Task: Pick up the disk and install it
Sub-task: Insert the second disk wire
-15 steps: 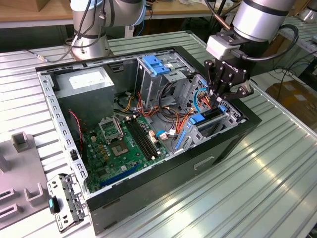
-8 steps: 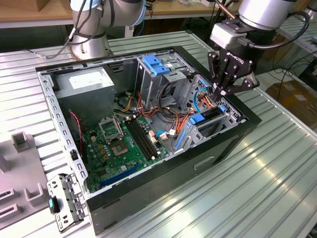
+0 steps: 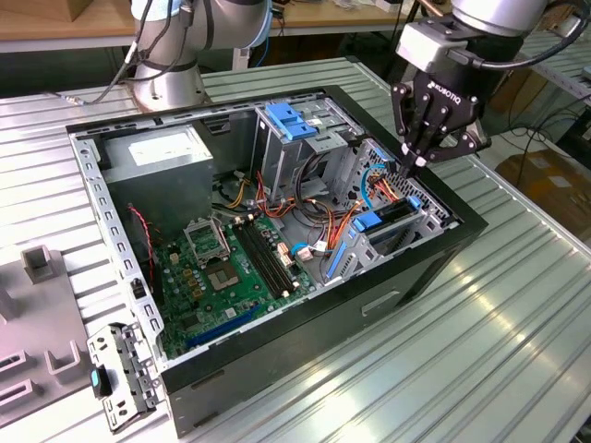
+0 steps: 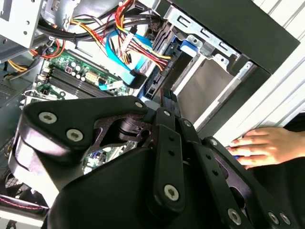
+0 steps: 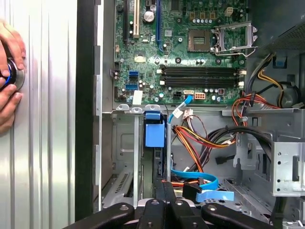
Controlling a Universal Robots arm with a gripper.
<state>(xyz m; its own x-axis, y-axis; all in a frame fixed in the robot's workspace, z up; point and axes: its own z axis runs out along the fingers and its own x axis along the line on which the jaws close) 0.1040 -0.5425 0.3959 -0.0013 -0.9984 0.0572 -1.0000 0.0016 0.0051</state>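
The disk (image 3: 391, 214) stands on edge inside the drive cage at the end of the open computer case on the exterior view's right, a dark slab with blue rails. Its blue rail tab (image 5: 153, 132) shows in the first wrist view, down in the cage slot. My gripper (image 3: 413, 159) hangs just above the far end of the disk, with its black fingers (image 5: 158, 187) pressed together and nothing between them. In the second wrist view the shut gripper (image 4: 164, 97) points at the cage beside the blue data cable (image 4: 119, 62).
The case also holds a grey power-supply box (image 3: 157, 157), a light-blue bracket (image 3: 291, 120), the green motherboard (image 3: 231, 268) and loose cable bundles (image 3: 388, 189) beside the cage. A person's hand (image 5: 8, 78) rests on the slatted table beside the case. Grey fixtures (image 3: 37, 263) lie at the exterior view's left.
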